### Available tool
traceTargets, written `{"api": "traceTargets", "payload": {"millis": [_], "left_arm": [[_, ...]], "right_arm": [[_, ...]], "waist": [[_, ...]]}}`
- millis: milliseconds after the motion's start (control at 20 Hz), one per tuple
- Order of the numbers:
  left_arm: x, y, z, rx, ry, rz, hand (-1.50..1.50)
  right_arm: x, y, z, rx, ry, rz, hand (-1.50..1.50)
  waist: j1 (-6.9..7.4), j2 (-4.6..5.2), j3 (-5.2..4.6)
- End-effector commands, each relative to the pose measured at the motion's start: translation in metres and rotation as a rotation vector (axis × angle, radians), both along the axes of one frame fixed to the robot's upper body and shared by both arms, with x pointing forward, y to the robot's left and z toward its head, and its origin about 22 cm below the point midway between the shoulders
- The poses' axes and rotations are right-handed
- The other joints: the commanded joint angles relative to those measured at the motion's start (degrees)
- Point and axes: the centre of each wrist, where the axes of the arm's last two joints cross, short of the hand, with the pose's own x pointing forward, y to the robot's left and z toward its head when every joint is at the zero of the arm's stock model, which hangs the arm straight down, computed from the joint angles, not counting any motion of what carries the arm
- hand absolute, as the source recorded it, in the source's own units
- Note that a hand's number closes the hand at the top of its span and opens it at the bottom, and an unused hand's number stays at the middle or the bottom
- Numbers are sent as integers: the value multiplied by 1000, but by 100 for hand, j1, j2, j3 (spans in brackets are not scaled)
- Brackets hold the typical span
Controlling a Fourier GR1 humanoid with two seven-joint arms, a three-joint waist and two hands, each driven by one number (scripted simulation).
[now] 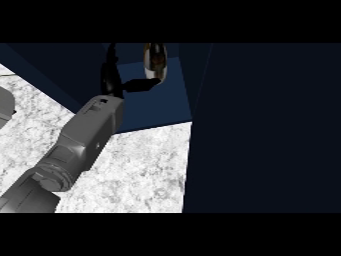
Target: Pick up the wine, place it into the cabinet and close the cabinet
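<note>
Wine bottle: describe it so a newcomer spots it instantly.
Start at the dark blue cabinet along the head view's top, open above the speckled white counter. Follow the grey forearm up to the black left robot hand; the wine bottle is just right of it, above the thumb. It is the only glossy, brown-and-pale object inside.

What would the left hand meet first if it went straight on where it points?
Likely the back of the cabinet; the left hand points up past the wine, to its right. Depth is unclear.
</note>
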Motion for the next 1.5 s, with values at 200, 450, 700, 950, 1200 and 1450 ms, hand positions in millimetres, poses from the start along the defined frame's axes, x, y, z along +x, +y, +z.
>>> {"api": "traceTargets", "payload": {"millis": [200, 450, 700, 950, 1200, 1450], "left_arm": [[1, 42, 0, 46, -40, -228, -150], [9, 5, 22, -227, -192, -443, -150], [11, 0, 29, -400, -280, -541, -150], [1, -32, 20, -468, -230, -631, -150], [6, -54, 53, -431, -266, -681, -150], [-18, -86, 55, -444, -263, -736, -150]], "right_arm": [[-8, -1, 2, 8, -21, -2, -150], [-6, -5, 3, 14, 28, -43, -150], [-2, 2, 3, 31, 20, -55, -150], [-16, -5, 0, 32, 32, -99, -150], [-14, -8, 2, 6, 48, -116, -150], [-13, -18, 3, 33, 70, -144, -150]], "waist": [[298, -138, 24], [546, -272, 25], [735, -301, 29], [890, -400, 43], [994, -445, 46], [1079, -479, 50]]}}
